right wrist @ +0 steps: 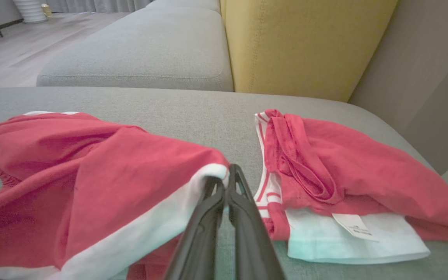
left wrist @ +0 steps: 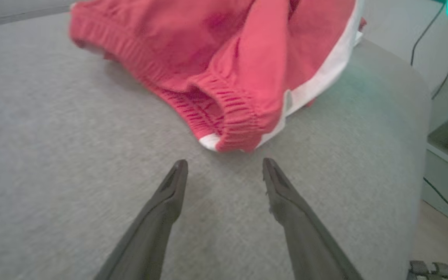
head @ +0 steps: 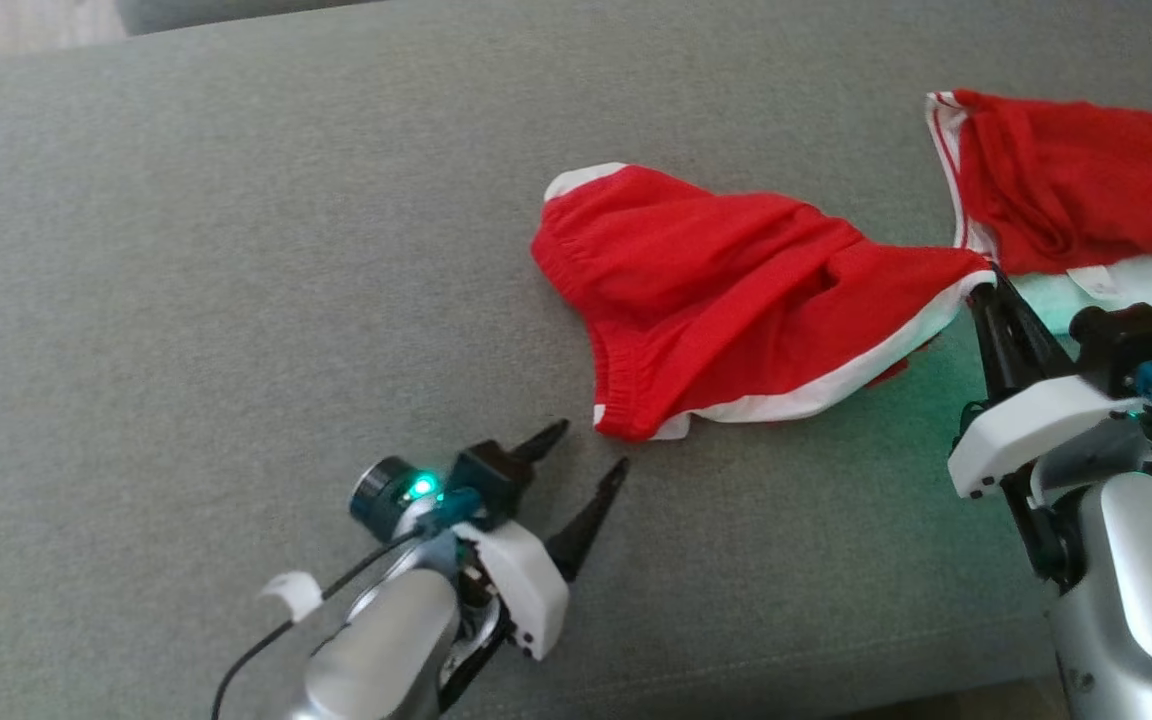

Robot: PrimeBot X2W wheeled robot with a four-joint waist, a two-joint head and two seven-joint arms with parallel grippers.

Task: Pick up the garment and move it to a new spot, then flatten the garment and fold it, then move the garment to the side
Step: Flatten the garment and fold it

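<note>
Pinching the white-trimmed corner of the red shorts (head: 716,290), the right gripper (head: 986,285) is closed tight on the cloth, which lies bunched on the grey sofa seat (head: 236,250) beside another red garment (head: 1086,180). The left gripper (head: 591,448) hovers wide open just short of the waistband corner; it should probably straddle that elastic edge, close firmly, then both pull apart evenly to spread the shorts flat.

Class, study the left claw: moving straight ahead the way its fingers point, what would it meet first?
Probably the near elastic corner of the red garment, lying just ahead of the open left claw on the grey cushion.
</note>
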